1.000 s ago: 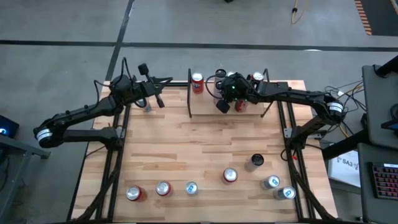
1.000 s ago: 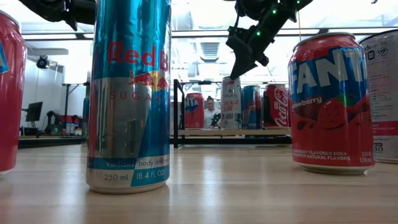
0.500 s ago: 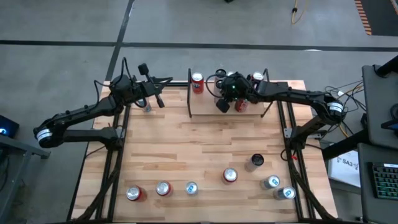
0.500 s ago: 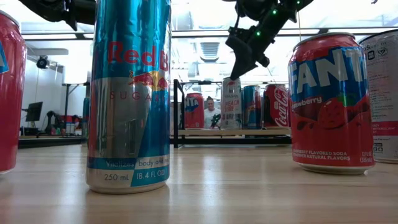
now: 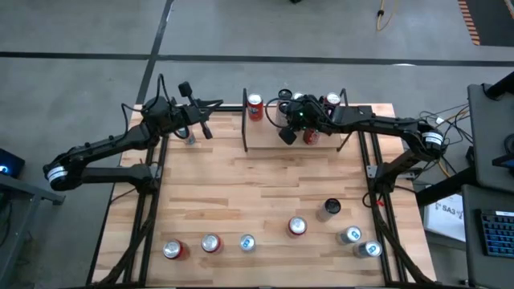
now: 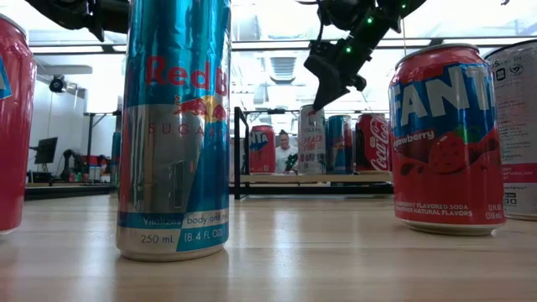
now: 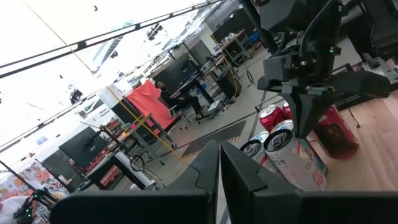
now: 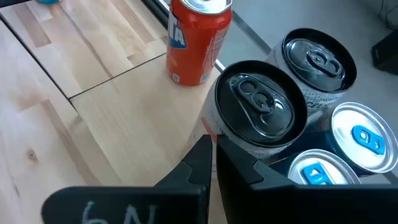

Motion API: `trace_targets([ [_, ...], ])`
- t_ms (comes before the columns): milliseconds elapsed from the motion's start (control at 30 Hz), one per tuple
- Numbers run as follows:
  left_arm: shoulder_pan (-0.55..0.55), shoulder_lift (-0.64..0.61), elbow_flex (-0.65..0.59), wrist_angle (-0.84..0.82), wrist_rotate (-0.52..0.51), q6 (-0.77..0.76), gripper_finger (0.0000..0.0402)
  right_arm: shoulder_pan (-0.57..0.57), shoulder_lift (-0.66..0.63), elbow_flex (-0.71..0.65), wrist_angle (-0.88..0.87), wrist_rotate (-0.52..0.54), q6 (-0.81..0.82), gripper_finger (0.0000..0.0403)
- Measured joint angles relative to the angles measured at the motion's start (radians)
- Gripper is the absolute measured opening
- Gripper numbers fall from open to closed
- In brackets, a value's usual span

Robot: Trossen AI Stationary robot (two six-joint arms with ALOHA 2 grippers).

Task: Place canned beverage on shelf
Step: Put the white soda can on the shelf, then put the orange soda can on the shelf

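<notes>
The shelf [image 5: 273, 143], a small light-wood board with black side rails, lies at the table's far edge. On it stand a red can [image 5: 255, 107] at its left end and several cans toward its right. Nearest of these is a white can with a dark top [image 8: 261, 106] [image 6: 312, 143]. My right gripper [image 8: 211, 146] [image 6: 316, 105] is shut and slants down over the shelf, its tips beside that can's top rim. My left gripper [image 5: 206, 131] [image 7: 219, 162] hovers shut and empty above the table's far left. My right gripper has its shut fingertips [image 8: 205, 142] close against the white can's upper side [image 8: 219, 134], just under the rim, slanting down from above. I cannot tell whether they touch it. The can stands upright on the shelf.
Several cans stand along the table's near edge, among them a tall Red Bull can [image 6: 174, 126] [image 5: 246, 242] and a red Fanta can [image 6: 445, 138] [image 5: 297, 227]. A dark-topped can [image 5: 331, 208] stands further in on the right. A person [image 6: 289, 151] shows in the room beyond.
</notes>
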Motion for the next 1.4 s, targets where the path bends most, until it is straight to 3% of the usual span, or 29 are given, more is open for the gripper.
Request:
trace_targets([
  [567, 0.0, 0.0, 0.0, -0.004, 0.0, -0.01, 0.0, 0.056, -0.061, 0.007, -0.021, -0.029, -0.028, 0.0012],
  [767, -0.003, 0.0, 0.003, -0.005, 0.001, -0.109, 0.0, 0.123, -0.199, -0.049, -0.009, -0.034, -0.087, 0.0012],
  [1133, -0.013, 0.0, 0.007, -0.149, 0.002, -0.405, 0.0, 0.178, -0.48, -0.331, 0.158, -0.033, -0.066, 0.0012],
  [1267, -0.012, -0.001, 0.022, -0.266, -0.087, -0.511, 0.0, 0.177, -0.514, -0.386, 0.204, -0.034, -0.084, 0.0012],
  [1400, -0.012, -0.001, 0.102, -0.518, -0.236, -0.613, 0.0, 0.177, -0.513, -0.395, 0.218, -0.033, -0.11, 0.0012],
])
